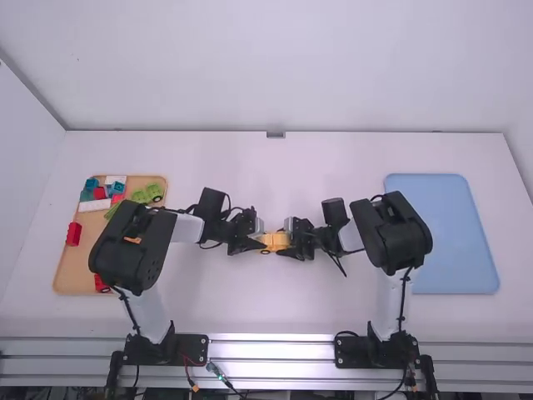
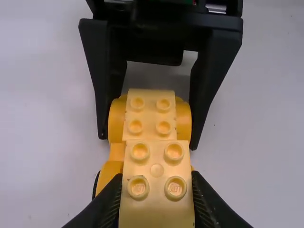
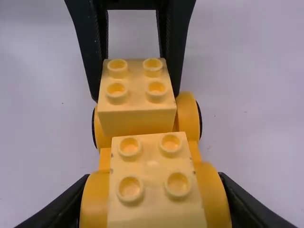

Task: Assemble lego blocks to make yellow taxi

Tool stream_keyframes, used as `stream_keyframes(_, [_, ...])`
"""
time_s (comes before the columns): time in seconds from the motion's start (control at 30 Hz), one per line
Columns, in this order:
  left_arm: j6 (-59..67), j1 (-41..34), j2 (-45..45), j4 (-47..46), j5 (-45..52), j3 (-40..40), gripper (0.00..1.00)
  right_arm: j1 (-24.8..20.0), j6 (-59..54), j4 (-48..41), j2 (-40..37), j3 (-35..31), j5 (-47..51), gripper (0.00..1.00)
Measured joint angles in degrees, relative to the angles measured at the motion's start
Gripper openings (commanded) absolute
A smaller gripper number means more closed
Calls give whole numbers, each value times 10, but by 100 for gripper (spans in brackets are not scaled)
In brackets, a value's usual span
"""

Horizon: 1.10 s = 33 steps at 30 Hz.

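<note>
At mid-table in the high view, my left gripper [image 1: 258,239] and right gripper [image 1: 293,241] face each other over the yellow car piece [image 1: 275,242]. My left gripper [image 2: 157,192] is shut on a yellow four-stud block [image 2: 156,166], held over one end of the wheeled yellow base [image 2: 117,153]. At the base's other end, another studded yellow top [image 3: 151,175] lies lower, between yellow wheel covers; my right gripper [image 3: 153,185] is shut on the base there, one finger each side. Whether the left block is fully seated, I cannot tell.
A wooden tray [image 1: 73,275] at the left holds red, green, blue and white blocks, partly under the left arm. A blue tray [image 1: 445,233] lies at the right, beside the right arm.
</note>
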Motion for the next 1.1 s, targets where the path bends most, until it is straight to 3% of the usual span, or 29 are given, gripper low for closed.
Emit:
stream_keyframes(0.5, [-2,-14,0,37,-16,-1,13,-3,2,0,0,3,6,48])
stream_keyframes(0.67, [-2,-14,0,36,-19,-1,20,-3,3,0,0,3,6,48])
stream_keyframes(1.1, [-2,-15,-3,45,-41,0,14,-3,3,-1,0,3,3,47])
